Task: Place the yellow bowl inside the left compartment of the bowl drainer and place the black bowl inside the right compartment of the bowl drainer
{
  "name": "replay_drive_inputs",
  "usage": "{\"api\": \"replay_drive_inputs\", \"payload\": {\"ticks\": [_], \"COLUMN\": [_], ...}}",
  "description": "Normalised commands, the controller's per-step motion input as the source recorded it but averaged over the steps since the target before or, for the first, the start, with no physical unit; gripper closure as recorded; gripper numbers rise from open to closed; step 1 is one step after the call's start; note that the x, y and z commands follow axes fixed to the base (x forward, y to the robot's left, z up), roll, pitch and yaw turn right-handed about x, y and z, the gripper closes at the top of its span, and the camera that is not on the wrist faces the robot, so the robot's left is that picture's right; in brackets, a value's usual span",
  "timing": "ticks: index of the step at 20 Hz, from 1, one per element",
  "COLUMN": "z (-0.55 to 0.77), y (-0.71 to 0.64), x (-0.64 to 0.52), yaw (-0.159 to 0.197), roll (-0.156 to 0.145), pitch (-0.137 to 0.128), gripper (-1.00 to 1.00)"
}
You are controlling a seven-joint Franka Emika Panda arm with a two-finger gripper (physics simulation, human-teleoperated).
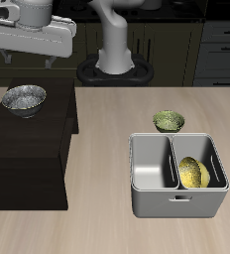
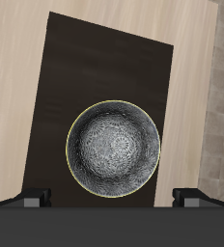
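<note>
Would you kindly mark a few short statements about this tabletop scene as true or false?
1. The glossy golden-yellow round bowl lies in one well of the grey metal two-well drainer tub. True.
2. The silvery-grey speckled shallow bowl sits in the drainer's other well. False: it rests on the dark cabinet; that well is empty.
3. The claw is gripping the speckled bowl. False: it hangs above it, holding nothing.
4. A dull olive-green small bowl stands on the table behind the drainer. True.
</note>
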Motion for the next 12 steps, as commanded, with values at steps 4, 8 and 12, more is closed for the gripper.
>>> {"api": "replay_drive_inputs", "payload": {"ticks": [4,8,12], "z": [-0.15,-0.12,-0.14], "y": [0.07,0.24,0.32], "x": [0.04,0.0,0.03], "yaw": [-0.032,-0.011,0.022], "roll": [-0.006,0.013,0.053], "pitch": [0.019,0.013,-0.003], "gripper": [-1.0,-1.0,-1.0]}}
